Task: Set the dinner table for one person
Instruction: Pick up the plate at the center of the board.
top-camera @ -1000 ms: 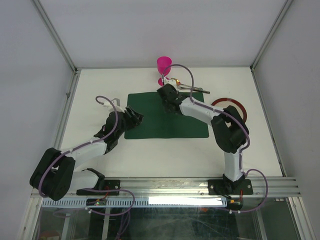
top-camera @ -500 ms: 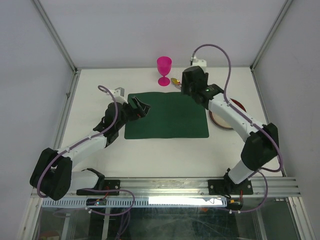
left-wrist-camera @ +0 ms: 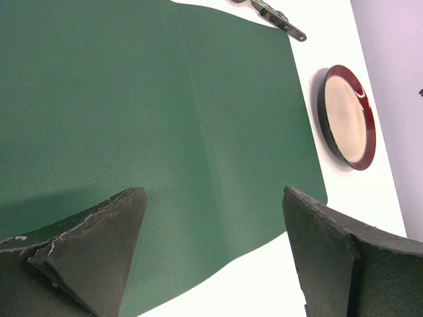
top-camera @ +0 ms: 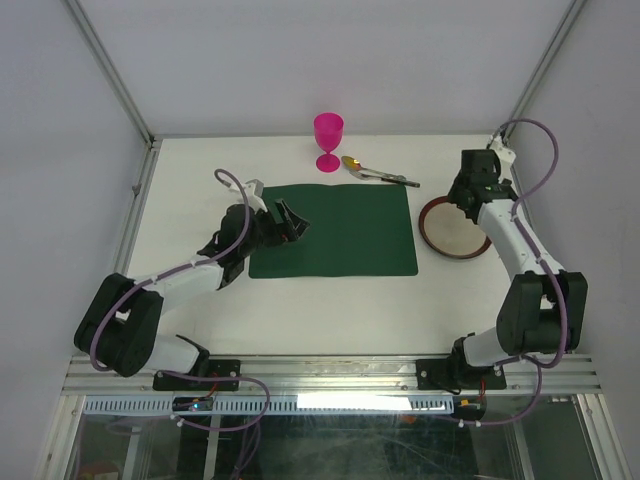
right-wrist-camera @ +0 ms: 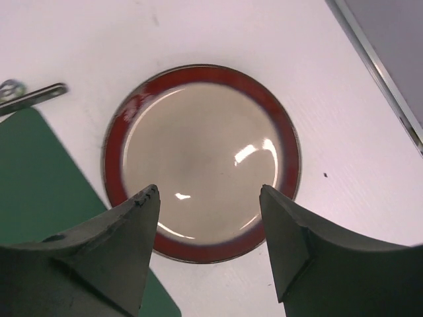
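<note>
The white dinner table [top-camera: 300, 310] carries a dark green placemat [top-camera: 345, 235] at its middle. Over the mat's left edge my left gripper [top-camera: 292, 222] hangs open and empty; the left wrist view shows mat [left-wrist-camera: 132, 99] and white table between its spread fingers [left-wrist-camera: 215, 198]. A red-rimmed plate [top-camera: 450, 232] with a cream centre lies right of the mat. Above it my right gripper [top-camera: 462, 203] is open, holding nothing, and the plate [right-wrist-camera: 198, 152] lies beyond its fingertips [right-wrist-camera: 209, 191]. A pink goblet [top-camera: 328, 140] stands behind the mat, with metal cutlery [top-camera: 378, 175] lying beside it.
Aluminium rails [top-camera: 330, 370] edge the table's near side, and grey walls close in the left, right and back. The plate [left-wrist-camera: 347, 115] and cutlery handle [left-wrist-camera: 277, 16] also show in the left wrist view. The mat's corner [right-wrist-camera: 39, 178] lies left of the plate.
My right arm swung from the mat's far edge near the goblet over to above the plate. Both grippers opened wider. The left gripper crept a little further over the mat.
</note>
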